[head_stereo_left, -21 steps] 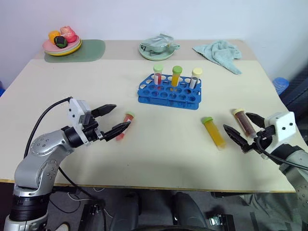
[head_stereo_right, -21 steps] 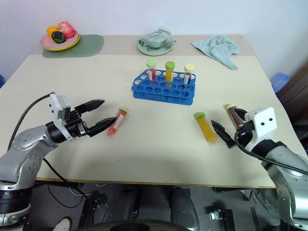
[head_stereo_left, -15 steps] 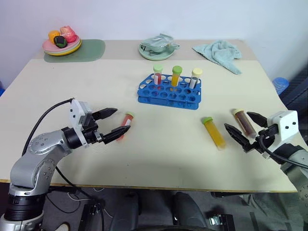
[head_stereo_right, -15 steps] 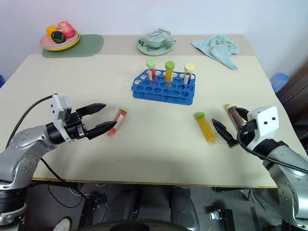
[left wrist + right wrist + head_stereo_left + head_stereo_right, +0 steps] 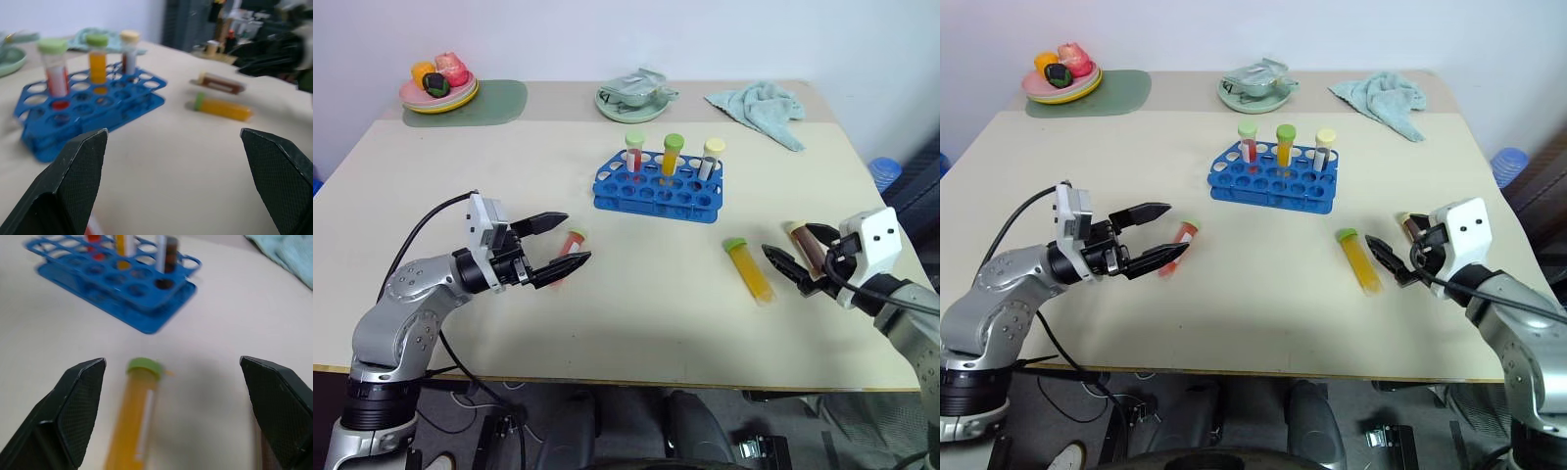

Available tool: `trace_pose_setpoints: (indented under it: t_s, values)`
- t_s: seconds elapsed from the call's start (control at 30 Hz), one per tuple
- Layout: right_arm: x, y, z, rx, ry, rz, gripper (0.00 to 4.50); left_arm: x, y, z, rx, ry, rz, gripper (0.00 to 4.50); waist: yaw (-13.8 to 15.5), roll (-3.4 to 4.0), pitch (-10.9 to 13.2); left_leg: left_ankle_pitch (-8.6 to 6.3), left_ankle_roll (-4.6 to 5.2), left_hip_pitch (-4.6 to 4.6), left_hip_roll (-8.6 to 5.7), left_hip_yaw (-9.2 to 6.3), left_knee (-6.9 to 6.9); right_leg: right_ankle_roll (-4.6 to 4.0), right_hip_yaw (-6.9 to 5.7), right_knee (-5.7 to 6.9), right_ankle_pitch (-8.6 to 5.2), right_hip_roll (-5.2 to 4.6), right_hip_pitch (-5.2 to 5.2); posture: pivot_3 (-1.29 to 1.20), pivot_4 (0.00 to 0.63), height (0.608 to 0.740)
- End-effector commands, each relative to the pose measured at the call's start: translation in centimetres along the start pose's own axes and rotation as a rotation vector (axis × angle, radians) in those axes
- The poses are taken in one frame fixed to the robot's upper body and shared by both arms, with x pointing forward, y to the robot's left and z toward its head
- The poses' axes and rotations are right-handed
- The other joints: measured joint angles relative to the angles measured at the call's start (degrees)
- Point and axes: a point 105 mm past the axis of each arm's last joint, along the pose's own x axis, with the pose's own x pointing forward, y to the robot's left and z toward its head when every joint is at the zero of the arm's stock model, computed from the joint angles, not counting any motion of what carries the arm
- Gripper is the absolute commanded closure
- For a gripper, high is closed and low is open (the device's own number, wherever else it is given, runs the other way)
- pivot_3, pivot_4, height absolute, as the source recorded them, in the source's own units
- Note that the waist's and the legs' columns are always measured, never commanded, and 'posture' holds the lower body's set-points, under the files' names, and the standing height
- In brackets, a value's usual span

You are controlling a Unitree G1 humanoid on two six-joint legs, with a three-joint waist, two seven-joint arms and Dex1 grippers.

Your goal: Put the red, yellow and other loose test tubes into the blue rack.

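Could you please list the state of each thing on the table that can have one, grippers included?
left gripper: open, holding nothing, fingers well above the table
right gripper: open, holding nothing
red tube: loose, lying on the table, capped
yellow tube: loose, lying down, capped
dark brown tube: loose, lying down
blue rack: upright, three capped tubes standing in its back row, other holes free
teal towel: crumpled
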Motion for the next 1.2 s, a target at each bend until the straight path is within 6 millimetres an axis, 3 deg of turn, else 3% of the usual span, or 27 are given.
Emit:
trace_pose_setpoints:
  t_s: [0.03, 0.17, 0.37, 0.53, 0.9, 1.2]
  values:
    - [1.0, -2.0, 0.4, 0.009, 0.122, -0.059, 0.0, 0.8, -2.1, 0.5, 0.067, -0.012, -0.187, 0.05, 0.0, 0.01, 0.0, 0.0, 0.0, 0.0, -0.01, 0.04, -0.01, 0.0, 0.02, 0.0, 0.0, -0.01, -0.02, 0.0, 0.15, 0.74]
    - [2.5, -3.5, 0.6, 0.074, 0.239, -0.066, 0.0, 0.8, -3.5, 0.1, 0.139, 0.042, -0.351, 0.05, 0.1, 0.01, 0.0, 0.0, 0.0, -0.03, 0.0, 0.02, -0.02, -0.01, 0.02, 0.0, 0.0, 0.01, -0.06, 0.0, 0.15, 0.74]
    - [4.5, -3.1, 2.3, 0.202, 0.36, -0.011, 0.0, 1.5, -3.2, 0.8, 0.162, 0.033, -0.389, 0.05, -0.1, 0.06, 0.0, -0.02, 0.05, -0.18, 0.0, 0.04, 0.03, 0.0, 0.02, -0.02, 0.0, -0.01, -0.19, 0.0, 0.15, 0.74]
    - [5.8, -4.9, 2.7, 0.203, 0.459, -0.058, 0.0, 1.4, -3.4, 0.8, 0.152, 0.034, -0.386, 0.05, -0.1, 0.12, 0.1, -0.09, 0.17, -0.45, 0.0, 0.06, 0.13, 0.03, 0.01, -0.03, 0.01, -0.03, -0.41, 0.0, 0.15, 0.74]
    - [6.5, -7.0, 3.8, 0.096, 0.521, -0.058, 0.0, 1.2, -4.3, 0.3, 0.12, 0.032, -0.373, 0.05, -0.2, 0.13, 0.1, -0.09, 0.17, -0.52, -0.01, 0.08, 0.12, 0.04, 0.01, -0.03, 0.02, -0.04, -0.52, 0.0, 0.15, 0.74]
    - [5.9, -8.8, 3.4, 0.086, 0.59, -0.07, 0.0, 1.1, -4.6, 0.0, 0.108, 0.034, -0.361, 0.05, 0.0, 0.13, 0.1, -0.09, 0.17, -0.52, -0.02, 0.11, 0.12, 0.04, 0.01, -0.04, 0.02, -0.06, -0.54, 0.0, 0.15, 0.74]
